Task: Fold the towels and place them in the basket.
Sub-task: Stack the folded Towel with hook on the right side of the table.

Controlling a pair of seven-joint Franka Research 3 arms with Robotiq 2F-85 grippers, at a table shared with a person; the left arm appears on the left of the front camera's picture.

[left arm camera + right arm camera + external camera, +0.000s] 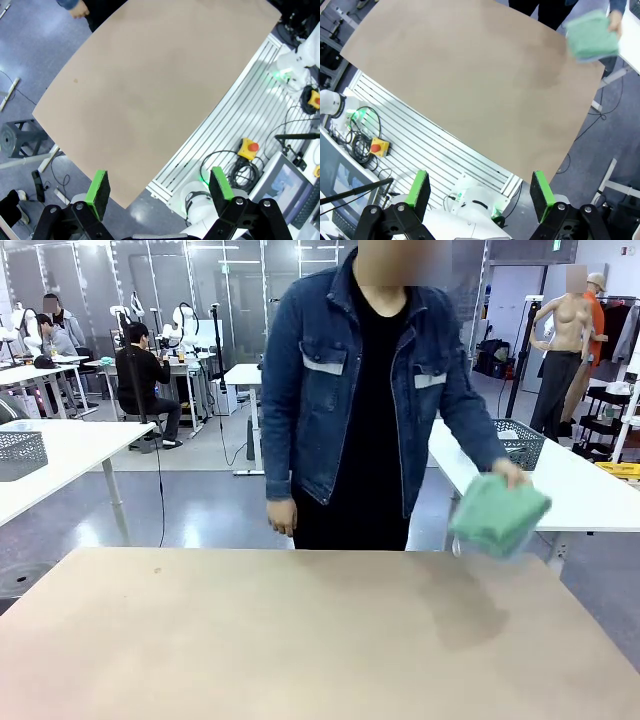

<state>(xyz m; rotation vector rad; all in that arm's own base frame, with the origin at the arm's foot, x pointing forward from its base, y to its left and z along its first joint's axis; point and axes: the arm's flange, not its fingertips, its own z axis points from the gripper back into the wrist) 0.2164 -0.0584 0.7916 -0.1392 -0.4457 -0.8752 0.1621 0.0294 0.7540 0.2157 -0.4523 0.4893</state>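
A person in a denim jacket stands at the far side of the table and holds folded towels (499, 514) in one hand above the table's far right corner; a green one is on top and a pale blue-grey edge shows beneath. The same blurred bundle of towels (590, 36) appears in the right wrist view, past the table's far edge. My left gripper (161, 191) hangs open high above the table's near edge, nothing between its green pads. My right gripper (480, 192) is also open and empty, high over the near edge. A dark mesh basket (521, 443) sits on the white table behind the person.
The bare tan table (300, 640) spreads below both grippers. The person's other hand (281, 516) hangs by the far edge. Another grey basket (20, 454) stands on a white table at the left. Cables and emergency-stop buttons (248, 148) lie beside the robot bases.
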